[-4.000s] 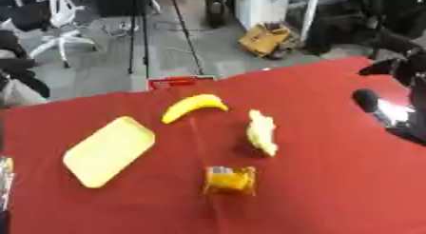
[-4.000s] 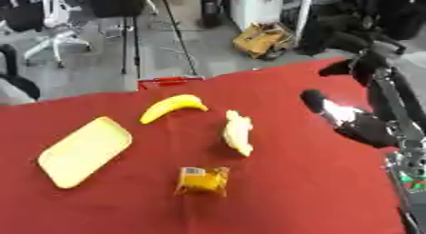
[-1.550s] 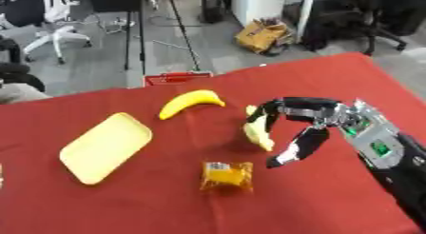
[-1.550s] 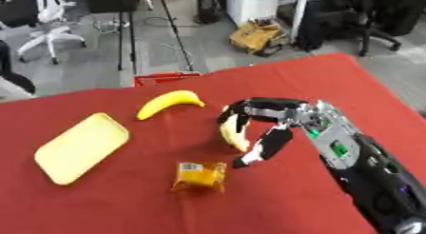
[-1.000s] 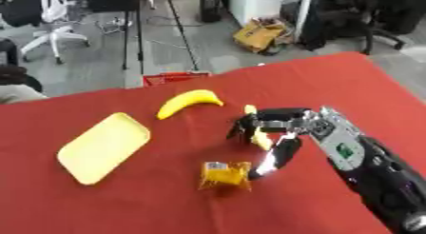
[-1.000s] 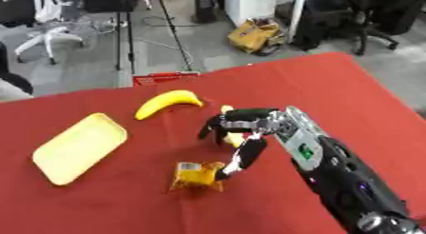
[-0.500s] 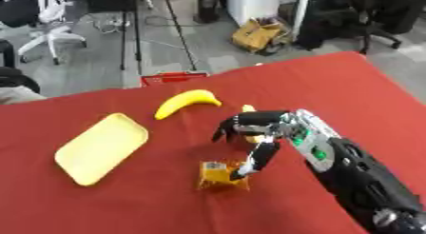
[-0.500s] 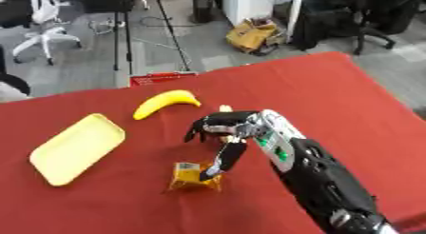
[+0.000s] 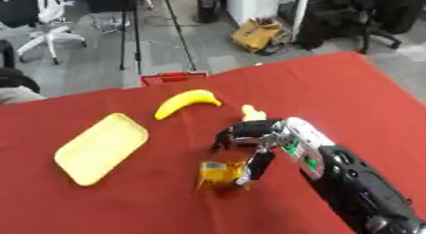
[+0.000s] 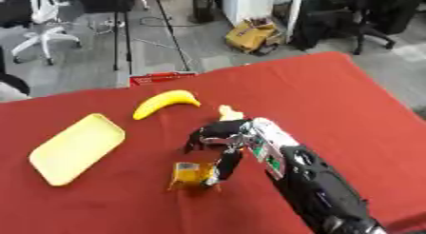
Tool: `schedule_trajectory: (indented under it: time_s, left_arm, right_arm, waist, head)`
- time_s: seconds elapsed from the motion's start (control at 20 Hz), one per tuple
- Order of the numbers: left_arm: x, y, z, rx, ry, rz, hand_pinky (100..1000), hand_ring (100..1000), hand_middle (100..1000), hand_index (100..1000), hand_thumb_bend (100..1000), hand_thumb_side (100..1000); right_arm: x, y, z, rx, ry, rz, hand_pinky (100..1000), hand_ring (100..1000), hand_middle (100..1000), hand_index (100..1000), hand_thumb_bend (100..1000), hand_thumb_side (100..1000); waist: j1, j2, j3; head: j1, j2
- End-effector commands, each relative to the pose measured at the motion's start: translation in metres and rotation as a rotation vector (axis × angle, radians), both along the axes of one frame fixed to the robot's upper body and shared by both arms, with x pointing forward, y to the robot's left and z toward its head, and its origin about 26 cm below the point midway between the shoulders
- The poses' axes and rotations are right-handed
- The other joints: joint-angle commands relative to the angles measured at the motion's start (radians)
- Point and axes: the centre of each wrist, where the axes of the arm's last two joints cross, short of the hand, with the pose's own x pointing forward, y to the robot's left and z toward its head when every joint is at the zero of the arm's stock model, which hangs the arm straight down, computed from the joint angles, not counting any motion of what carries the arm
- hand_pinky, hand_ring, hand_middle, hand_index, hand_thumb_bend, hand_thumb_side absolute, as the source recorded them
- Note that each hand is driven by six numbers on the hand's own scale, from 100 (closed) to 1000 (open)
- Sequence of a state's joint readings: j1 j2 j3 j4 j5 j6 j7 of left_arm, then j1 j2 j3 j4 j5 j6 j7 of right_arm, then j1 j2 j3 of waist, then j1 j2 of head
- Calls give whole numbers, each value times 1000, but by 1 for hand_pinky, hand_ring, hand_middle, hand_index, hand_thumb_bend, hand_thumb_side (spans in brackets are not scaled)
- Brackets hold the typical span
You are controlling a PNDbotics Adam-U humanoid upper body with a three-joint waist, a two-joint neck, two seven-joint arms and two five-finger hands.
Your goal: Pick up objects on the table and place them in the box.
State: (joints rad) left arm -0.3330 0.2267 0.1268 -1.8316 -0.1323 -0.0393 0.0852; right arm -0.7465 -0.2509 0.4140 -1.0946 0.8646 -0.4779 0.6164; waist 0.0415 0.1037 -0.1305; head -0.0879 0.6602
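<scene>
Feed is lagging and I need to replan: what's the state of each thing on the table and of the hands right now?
right hand: over the table, fingers spread, thumb at the orange packet, holding nothing
orange packet: lying on the red table, not lifted
banana: lying loose, untouched
pale yellow piece: mostly hidden behind the hand
yellow tray: flat, nothing on it
left hand: not in view

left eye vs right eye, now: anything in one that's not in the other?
Left eye only: nothing distinct; the arm exits at the lower right corner. Right eye only: bare red tablecloth right of the arm, down to the bottom. Both: banana, yellow tray, orange carton, pale yellow piece, right hand above the carton.
</scene>
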Motion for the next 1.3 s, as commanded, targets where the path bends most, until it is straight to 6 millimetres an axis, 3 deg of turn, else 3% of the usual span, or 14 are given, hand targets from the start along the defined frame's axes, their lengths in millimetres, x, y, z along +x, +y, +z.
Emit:
schedule_trajectory:
  time_s: [0.05, 0.5, 1.0, 1.1, 1.15, 1.2, 1.25, 1.3]
  left_arm:
    - [-1, 1, 7, 10, -23, -2, 627, 619, 761, 834, 635, 1000]
    - [-1, 1, 8, 14, -23, -3, 627, 619, 762, 834, 635, 1000]
    - [-1, 0, 7, 12, -23, -7, 627, 619, 763, 834, 633, 1000]
    - [-1, 0, 7, 12, -23, -7, 627, 619, 763, 835, 632, 1000]
    - [-1, 0, 7, 11, -23, -7, 627, 619, 763, 835, 632, 1000]
    - [-1, 0, 7, 11, -23, -7, 627, 619, 763, 835, 632, 1000]
    - [-1, 0, 7, 11, -23, -7, 627, 619, 763, 835, 632, 1000]
    - [-1, 0, 7, 11, -23, -7, 627, 619, 763, 835, 632, 1000]
  right_arm:
    - [-1, 5, 16, -41, -55, 36, 809, 779, 798, 859, 578, 425]
    - [-8, 18, 19, -120, -149, 40, 803, 789, 785, 851, 546, 457]
    - [-6, 29, -9, -184, -144, -10, 796, 785, 779, 845, 526, 450]
    - [-6, 29, -11, -179, -148, -6, 784, 765, 738, 820, 515, 441]
    - [-6, 30, -11, -168, -157, -6, 739, 670, 609, 742, 468, 416]
    - [-6, 30, -10, -149, -172, -8, 739, 670, 609, 742, 468, 416]
    - [-6, 30, -7, -126, -190, -12, 695, 602, 494, 622, 327, 428]
    - [-6, 30, -4, -93, -216, -17, 695, 602, 494, 622, 327, 428]
  waist:
    - [-3, -35, -2]
    - [-3, -35, -2]
    - [-2, -35, 2]
    - [-2, -35, 2]
    - [-3, -35, 2]
    - [-3, -35, 2]
    - [-3, -35, 2]
    - [-3, -36, 2]
  head:
    - [-1, 6]
    - [-4, 2]
    - [-10, -1]
    - [-10, 0]
    - [-10, -1]
    - [-10, -1]
    - [-10, -1]
    - [-9, -2]
